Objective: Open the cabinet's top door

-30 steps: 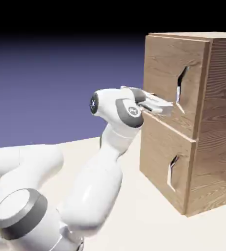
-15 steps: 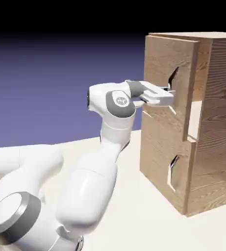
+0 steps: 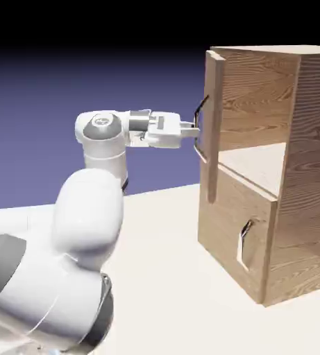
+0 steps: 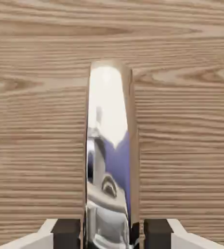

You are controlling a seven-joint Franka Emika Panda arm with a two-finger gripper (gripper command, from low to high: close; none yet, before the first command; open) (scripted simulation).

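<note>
Two fingers (image 4: pixel 67 228) are seen pinching the slim, rigid, slippery-looking silver handle (image 3: pixel 200 132), judged the only sound hold on the stiff hinged top door (image 3: pixel 214 125).

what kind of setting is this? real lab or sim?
Looks like a rendered sim, not a real room: a plain blue-violet backdrop, a bare pale table, and only a wood-grain cabinet with its top door swung open by the gripper.
</note>
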